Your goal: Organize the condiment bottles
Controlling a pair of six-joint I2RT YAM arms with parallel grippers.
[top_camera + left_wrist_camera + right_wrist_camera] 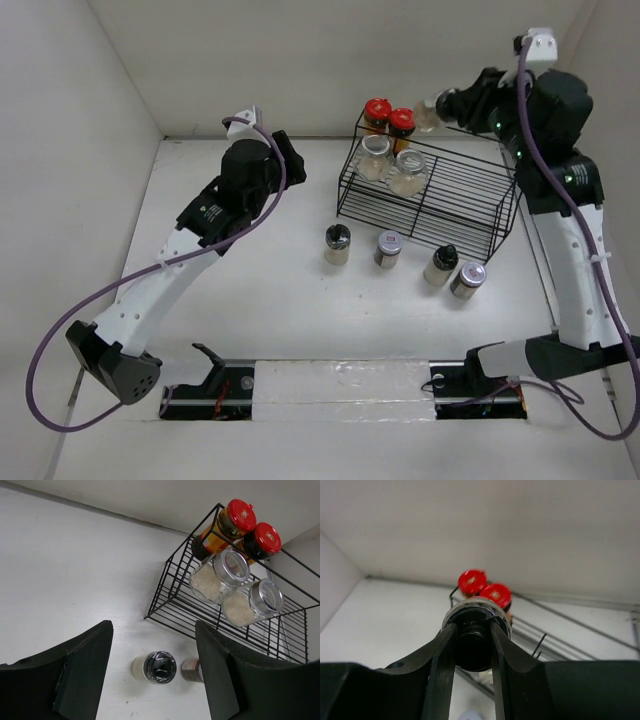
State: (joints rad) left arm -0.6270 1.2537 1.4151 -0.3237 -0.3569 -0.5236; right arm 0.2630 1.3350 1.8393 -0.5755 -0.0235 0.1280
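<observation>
One white tabletop (250, 330), with a black wire rack (470, 205) at its far right.

- Right gripper (472, 642) is clenched on a clear jar (477, 606), held up over the rack's far-left part. The jar is just right of two red-lidded jars (377, 110); cannot tell whether it touches them.
- The wrist view shows the held jar end-on. Its long axis seems to run out along the fingers toward the red pair, tilted rather than upright.
- Judgement: the free spot lies right of the reds, and the jar wants righting before set-down.
- Two silver-lidded jars (408, 172) sit in the rack, just nearer than the reds.
- Left gripper (154, 630) is spread wide and empty, hovering left of the rack.
- Four loose jars (441, 265) stand in a row on the tabletop, on the near side of the rack.
- The leftmost, a black-lidded jar (160, 667), shows below and between the left fingers. The left arm is the nearer one to it.
</observation>
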